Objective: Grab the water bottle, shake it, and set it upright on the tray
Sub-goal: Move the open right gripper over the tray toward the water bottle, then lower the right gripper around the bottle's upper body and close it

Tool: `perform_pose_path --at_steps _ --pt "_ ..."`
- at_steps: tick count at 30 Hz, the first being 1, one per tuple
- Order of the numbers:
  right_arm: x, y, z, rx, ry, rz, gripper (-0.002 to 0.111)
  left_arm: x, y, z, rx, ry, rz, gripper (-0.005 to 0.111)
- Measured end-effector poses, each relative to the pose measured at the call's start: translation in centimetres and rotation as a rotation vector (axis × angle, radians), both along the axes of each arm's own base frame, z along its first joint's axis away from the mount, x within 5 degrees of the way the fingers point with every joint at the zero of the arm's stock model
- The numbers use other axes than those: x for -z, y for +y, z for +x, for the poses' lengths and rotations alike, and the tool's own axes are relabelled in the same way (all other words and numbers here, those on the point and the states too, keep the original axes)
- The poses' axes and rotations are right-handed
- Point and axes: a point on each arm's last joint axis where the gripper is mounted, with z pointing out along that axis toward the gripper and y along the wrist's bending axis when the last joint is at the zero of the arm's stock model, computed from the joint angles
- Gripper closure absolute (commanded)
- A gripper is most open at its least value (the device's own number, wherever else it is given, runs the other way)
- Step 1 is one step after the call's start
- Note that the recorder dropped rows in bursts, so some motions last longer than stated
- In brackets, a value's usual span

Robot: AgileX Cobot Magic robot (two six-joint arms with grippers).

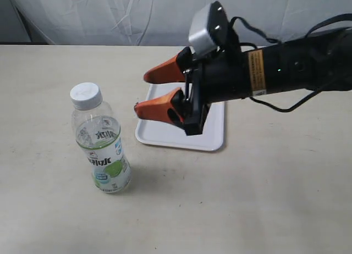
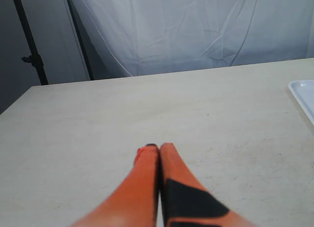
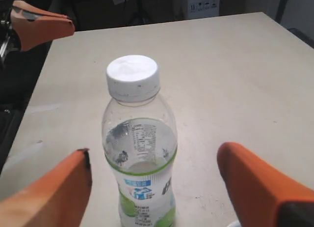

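**Bottle upright, right gripper wide open beside it**

The water bottle (image 1: pixel 100 138) stands upright on the table (image 1: pixel 264 199), white cap on, left of the tray (image 1: pixel 215 130) and apart from it. The right gripper (image 1: pixel 141 92) hangs near the tray's left end, its orange fingers spread and touching nothing. The left gripper (image 2: pixel 157 147) has its fingers pressed together, empty.
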Motion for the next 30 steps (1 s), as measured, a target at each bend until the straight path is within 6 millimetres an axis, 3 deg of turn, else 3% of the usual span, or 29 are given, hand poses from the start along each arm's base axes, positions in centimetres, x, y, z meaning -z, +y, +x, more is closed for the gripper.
perform_pose_path --at_steps 8,14,23,30 --pt "1.9 3.5 -1.0 0.032 -0.021 0.009 0.037 0.0 0.0 0.0 0.0 0.0 0.0 0.107" --pt "2.8 5.0 -1.4 0.015 -0.016 0.008 0.036 0.0 0.0 0.0 0.0 0.0 0.0 0.107" --pt "3.0 6.4 -1.3 0.031 0.004 0.026 0.015 0.0 0.0 0.0 0.0 0.0 0.0 0.107" --pt "3.0 6.5 -1.1 0.061 0.021 0.036 0.008 0.0 0.0 0.0 0.0 0.0 0.0 0.107"
